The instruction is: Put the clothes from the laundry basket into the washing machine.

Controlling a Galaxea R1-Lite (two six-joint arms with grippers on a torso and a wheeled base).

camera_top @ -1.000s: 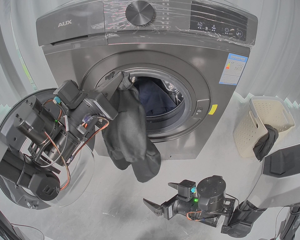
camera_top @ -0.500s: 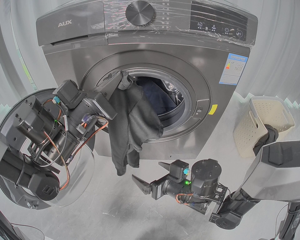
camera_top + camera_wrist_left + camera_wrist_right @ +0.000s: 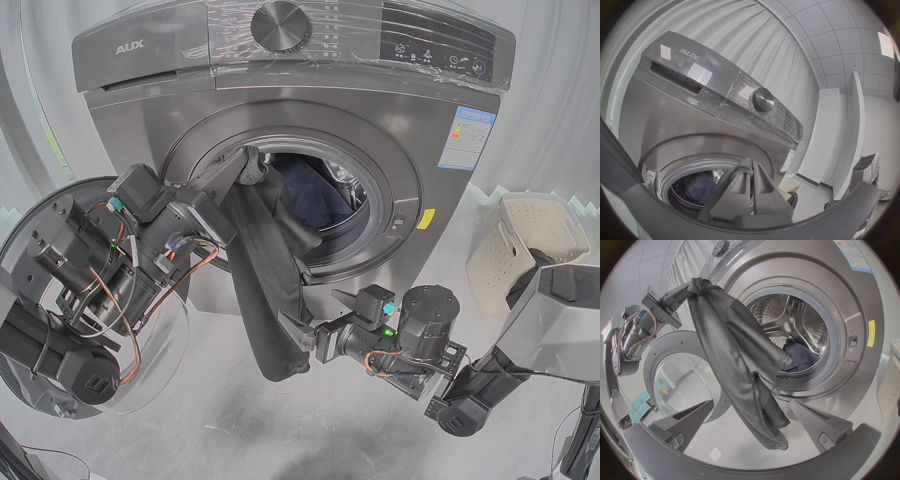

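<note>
Fingers of the left gripper (image 3: 245, 161) clenched on a bunched corner of the dark grey garment (image 3: 269, 275), up at the upper-left rim of the washing machine (image 3: 387, 119) opening. Garment hangs long from that single pinch. Its upper part drapes across the left of the opening, one fold lies over the lower lip, and the tail dangles in front of the machine above the floor (image 3: 250, 412). Judgement: the high hold keeps cloth off the floor and lined up with the drum (image 3: 340, 173), but leaves the tail outside.

Right gripper (image 3: 317, 310) sits low in front of the machine, fingers released and spread. The tail is between or just beside them; contact cannot be told. Likely placed there to gather the tail and feed it in.

Navy garment (image 3: 309, 197) already in the drum. Door (image 3: 165, 337) stands wide open on the robot's left, behind the left arm and out of the path. Laundry basket (image 3: 500, 250) on the floor to the right, well apart. Something dark hangs over its near rim, mostly hidden by the right arm.

Writing:
- Pale logo on the drawer panel (image 3: 131, 50).
- Printed icons either side of the dial (image 3: 280, 25), under plastic film.
- Blue-and-white rating sticker (image 3: 467, 139) at upper right of the front.
- Small yellow sticker (image 3: 425, 219) by the latch, print too small to make out.
</note>
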